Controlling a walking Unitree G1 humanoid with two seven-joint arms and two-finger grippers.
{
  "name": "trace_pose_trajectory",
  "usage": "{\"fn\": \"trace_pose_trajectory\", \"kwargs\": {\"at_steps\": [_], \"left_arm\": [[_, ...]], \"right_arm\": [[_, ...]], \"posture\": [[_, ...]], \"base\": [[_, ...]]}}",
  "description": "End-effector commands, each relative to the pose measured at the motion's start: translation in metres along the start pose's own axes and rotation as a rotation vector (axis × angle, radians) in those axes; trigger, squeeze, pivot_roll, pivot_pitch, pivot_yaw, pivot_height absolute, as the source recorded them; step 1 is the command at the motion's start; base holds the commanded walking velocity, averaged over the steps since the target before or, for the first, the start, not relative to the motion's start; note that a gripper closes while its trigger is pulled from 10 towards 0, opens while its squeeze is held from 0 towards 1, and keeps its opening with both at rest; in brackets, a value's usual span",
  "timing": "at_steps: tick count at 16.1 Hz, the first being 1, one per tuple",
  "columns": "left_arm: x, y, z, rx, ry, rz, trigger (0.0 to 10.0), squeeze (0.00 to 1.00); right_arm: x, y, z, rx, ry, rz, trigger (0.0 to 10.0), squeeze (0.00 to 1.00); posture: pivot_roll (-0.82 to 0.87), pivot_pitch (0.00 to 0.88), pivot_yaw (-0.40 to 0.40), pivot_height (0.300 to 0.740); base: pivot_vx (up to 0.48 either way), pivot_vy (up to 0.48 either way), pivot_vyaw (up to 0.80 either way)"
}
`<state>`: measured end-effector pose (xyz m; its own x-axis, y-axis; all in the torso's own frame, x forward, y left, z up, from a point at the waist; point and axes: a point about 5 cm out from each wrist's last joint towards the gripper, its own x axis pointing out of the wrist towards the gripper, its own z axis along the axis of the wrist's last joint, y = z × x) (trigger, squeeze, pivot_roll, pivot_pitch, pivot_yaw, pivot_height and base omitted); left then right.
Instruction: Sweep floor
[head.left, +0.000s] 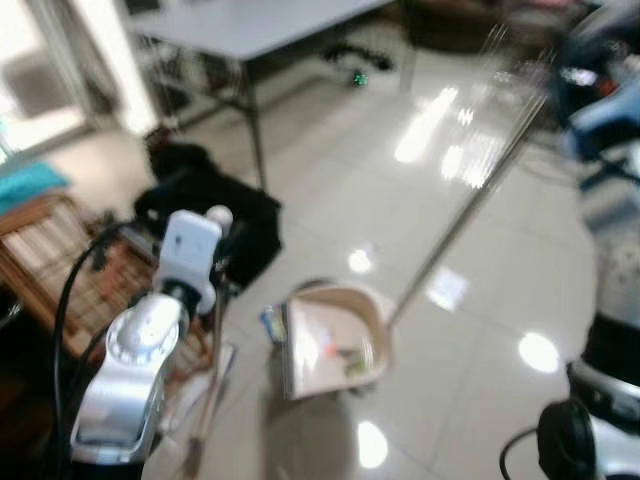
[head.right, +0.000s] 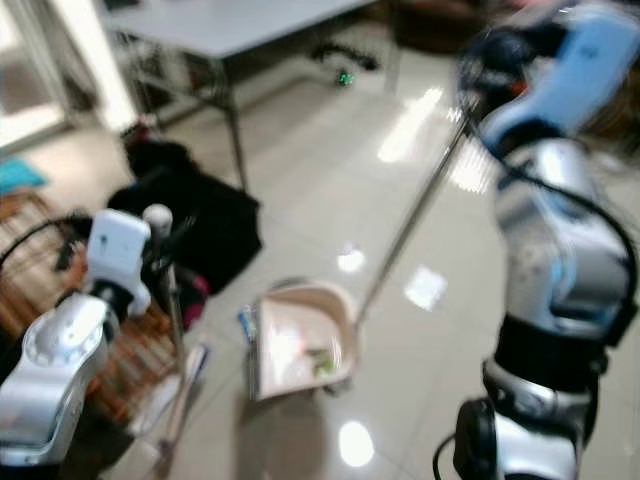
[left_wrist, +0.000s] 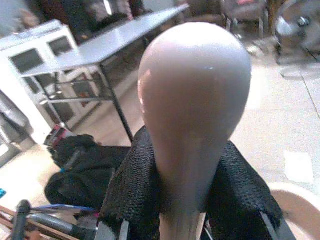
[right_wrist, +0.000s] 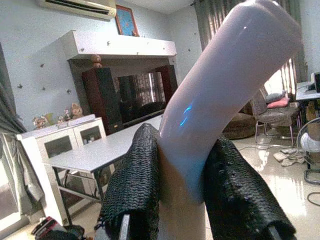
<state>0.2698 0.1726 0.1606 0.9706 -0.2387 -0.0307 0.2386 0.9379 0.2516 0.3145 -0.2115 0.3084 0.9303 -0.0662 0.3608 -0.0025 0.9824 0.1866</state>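
A beige dustpan (head.left: 335, 340) is held above the glossy tiled floor with a few bits of debris inside. Its long metal pole (head.left: 470, 210) slants up to the right, ending in a pale handle (right_wrist: 225, 90). My right gripper (right_wrist: 182, 185) is shut on that handle, high on the right. My left gripper (left_wrist: 192, 185) is shut on the broom stick just below its rounded knob (left_wrist: 195, 85). The broom stick (head.left: 212, 380) runs down to the floor left of the dustpan. Its head is blurred.
A grey table (head.left: 250, 25) on metal legs stands at the back. A black bag (head.left: 200, 200) lies on the floor by a table leg. A wooden rack (head.left: 50, 260) is at the left. A white cabinet (right_wrist: 65, 140) lines the wall. A fan (left_wrist: 295, 25) stands far off.
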Motion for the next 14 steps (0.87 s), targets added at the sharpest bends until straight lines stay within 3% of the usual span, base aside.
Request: {"fn": "trace_pose_trajectory", "kwargs": {"at_steps": [1,6,11,14], "left_arm": [[-0.002,0.005,0.002,-0.005,-0.013,0.028,10.0,0.0],[-0.002,0.001,-0.03,-0.005,0.097,0.005,10.0,0.0],[0.002,-0.009,-0.04,-0.031,0.13,-0.058,10.0,0.0],[0.001,-0.015,-0.045,-0.032,0.143,-0.083,10.0,0.0]], "right_arm": [[0.002,0.012,0.015,0.021,-0.084,0.049,10.0,0.0],[0.003,0.004,0.026,-0.002,-0.128,0.019,10.0,0.0],[0.0,-0.004,0.026,-0.019,-0.135,-0.007,10.0,0.0],[-0.002,-0.01,0.026,-0.062,-0.14,-0.025,10.0,0.0]], "posture": [[0.08,0.021,-0.003,0.74],[-0.02,0.015,0.032,0.74],[-0.04,0.021,0.048,0.74],[-0.05,0.03,0.053,0.74]], "base": [[0.428,0.0,0.0],[0.431,0.0,0.0],[0.399,0.0,0.0],[0.0,0.0,0.0]]}}
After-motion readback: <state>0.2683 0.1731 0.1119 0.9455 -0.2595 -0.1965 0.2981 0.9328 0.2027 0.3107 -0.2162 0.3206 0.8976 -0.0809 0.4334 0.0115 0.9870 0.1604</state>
